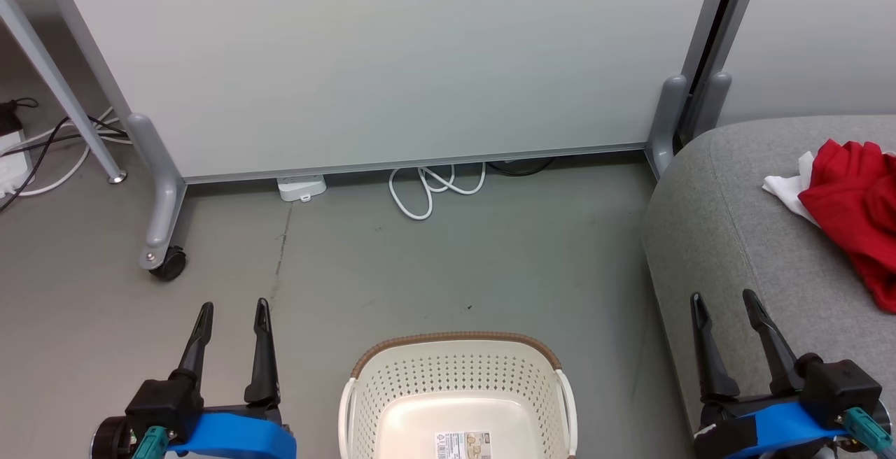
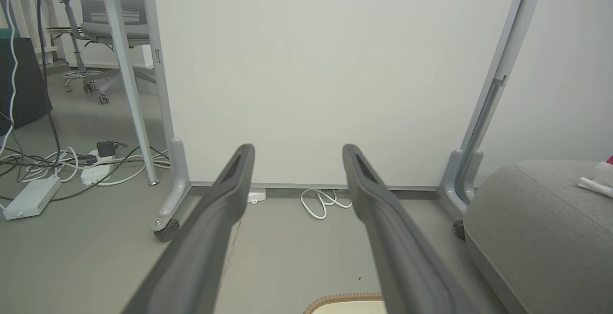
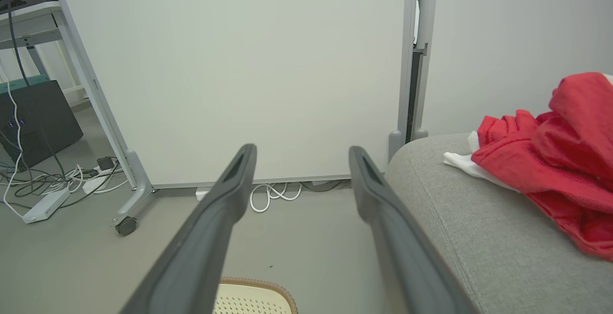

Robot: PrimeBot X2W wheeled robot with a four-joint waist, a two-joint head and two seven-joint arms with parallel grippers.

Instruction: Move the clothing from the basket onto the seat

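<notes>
— Question: how does the left gripper (image 1: 234, 305), with two long dark fingers, stand?
— Spread wide over the grey floor (image 1: 420, 256), holding nothing. Beside it sits the cream-white perforated plastic basket (image 1: 455, 339) with brown woven-look rim, its near part cut off at the bottom edge.
— What's inside?
— A paper label (image 1: 462, 443) on its floor, also cut off.
— And rightward?
— The right gripper (image 1: 722, 296) hangs parted above the big grey fabric seat (image 1: 721, 221), gripping nothing. Farther right, the crumpled bright red clothing (image 1: 850, 200) with white trim lies on that seat, running out of sight, so I cannot tell one garment from two.
</notes>
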